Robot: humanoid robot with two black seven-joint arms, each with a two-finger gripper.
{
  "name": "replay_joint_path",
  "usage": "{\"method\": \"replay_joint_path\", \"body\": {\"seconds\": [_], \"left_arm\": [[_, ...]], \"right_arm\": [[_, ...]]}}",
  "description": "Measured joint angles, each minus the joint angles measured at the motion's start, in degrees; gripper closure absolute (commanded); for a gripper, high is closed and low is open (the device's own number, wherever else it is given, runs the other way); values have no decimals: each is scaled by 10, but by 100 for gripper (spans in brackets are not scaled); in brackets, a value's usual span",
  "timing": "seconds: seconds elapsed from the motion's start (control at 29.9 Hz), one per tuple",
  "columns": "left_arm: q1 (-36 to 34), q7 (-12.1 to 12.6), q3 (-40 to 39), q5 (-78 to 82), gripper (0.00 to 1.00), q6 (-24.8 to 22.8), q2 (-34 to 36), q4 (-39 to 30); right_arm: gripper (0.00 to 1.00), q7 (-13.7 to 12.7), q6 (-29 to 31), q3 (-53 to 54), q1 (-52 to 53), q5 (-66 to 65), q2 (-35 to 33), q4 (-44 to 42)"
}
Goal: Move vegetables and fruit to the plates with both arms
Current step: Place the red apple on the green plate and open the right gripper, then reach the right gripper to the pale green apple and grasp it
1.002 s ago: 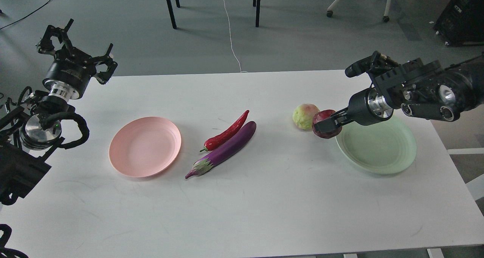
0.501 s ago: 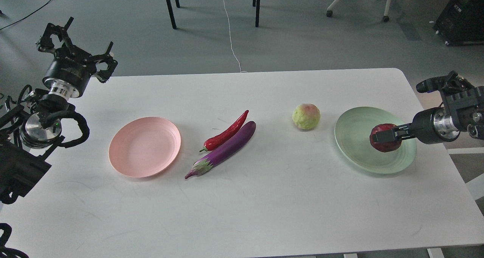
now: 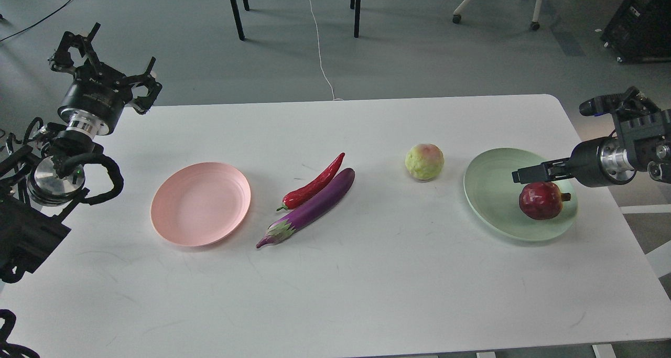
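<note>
The dark red pomegranate [image 3: 542, 201] lies on the pale mint green plate [image 3: 493, 190] at the right. My right gripper [image 3: 524, 175] hovers just above and behind it, open and empty. The yellow-green fruit with a pink blush [image 3: 424, 161] sits on the table left of that plate. The purple eggplant [image 3: 309, 206] and the red chili pepper [image 3: 313, 184] lie side by side at the table's middle. The pale pink plate [image 3: 201, 203] is empty at the left. My left gripper [image 3: 105, 59] is open and empty, raised past the table's far left corner.
The white table [image 3: 335, 295] has a rounded far right corner and its right edge close to the green plate. Chair and table legs [image 3: 236, 12] and cables lie on the floor behind.
My right gripper carried the pomegranate from beside the yellow-green fruit to over the green plate, let it go there and rose slightly. The left arm has barely moved.
</note>
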Motion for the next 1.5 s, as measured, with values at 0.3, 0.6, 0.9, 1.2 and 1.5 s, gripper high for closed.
{"method": "replay_joint_path", "body": {"seconds": [0.3,0.6,0.9,1.2,1.5], "left_arm": [[-1,0,0,0,2,2,0,0],[-2,1,0,0,2,1,1,0],[0,-1,2,0,2,-1,1,1],[1,-2,1,0,2,-3,1,11],[3,-3,0,0,2,-3,-2,14]], "right_arm": [[2,0,9,43,-19,3,122,-109],[2,0,9,37,-68,2,239,-176],[2,0,18,-16,-81,0,292,-222],[2,0,26,-25,-106,0,309,-262],[10,0,63,-6,-172,3,330,-357]]}}
